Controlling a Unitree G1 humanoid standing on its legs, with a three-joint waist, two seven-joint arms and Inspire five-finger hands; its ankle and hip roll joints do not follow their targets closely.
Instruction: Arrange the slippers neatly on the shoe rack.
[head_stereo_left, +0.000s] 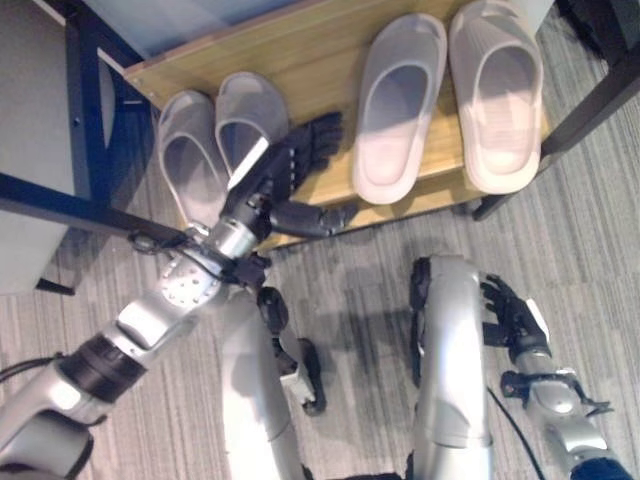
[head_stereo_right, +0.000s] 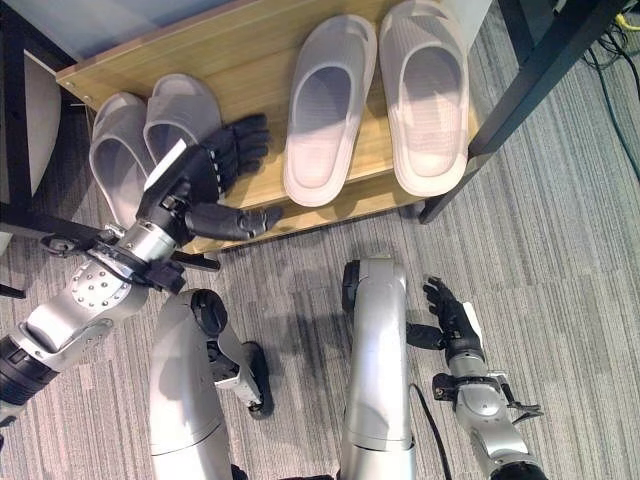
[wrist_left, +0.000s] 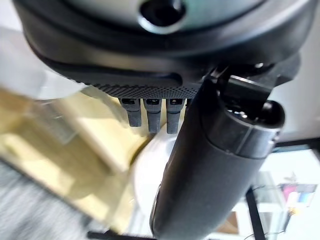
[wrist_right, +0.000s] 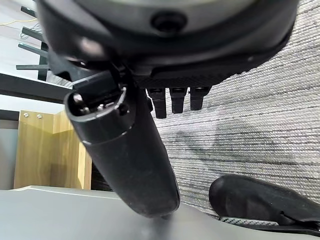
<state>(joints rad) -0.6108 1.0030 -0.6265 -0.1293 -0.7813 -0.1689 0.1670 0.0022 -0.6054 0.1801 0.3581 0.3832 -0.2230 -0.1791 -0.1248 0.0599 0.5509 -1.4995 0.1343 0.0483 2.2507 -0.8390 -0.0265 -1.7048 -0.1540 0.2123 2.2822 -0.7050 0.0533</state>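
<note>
Covering grey slipper (head_stereo_right: 178, 112) edge, left hand (head_stereo_right: 205, 170) open

A bare strip of the wooden shelf (head_stereo_right: 255, 75) runs between the small grey slippers (head_stereo_right: 150, 130) at the upper left and the big pale slippers (head_stereo_right: 385, 100) at the upper middle. The left hand (head_stereo_right: 205, 170) sits in that strip with flat fingers. A dark frame bar (head_stereo_right: 530, 75) slants down the upper right and blocks that side. Another dark bar (head_stereo_left: 60, 205) crosses the left edge. The grey carpet (head_stereo_right: 560, 250) at the right is open, and the right hand (head_stereo_right: 450, 320) hangs there.
</note>
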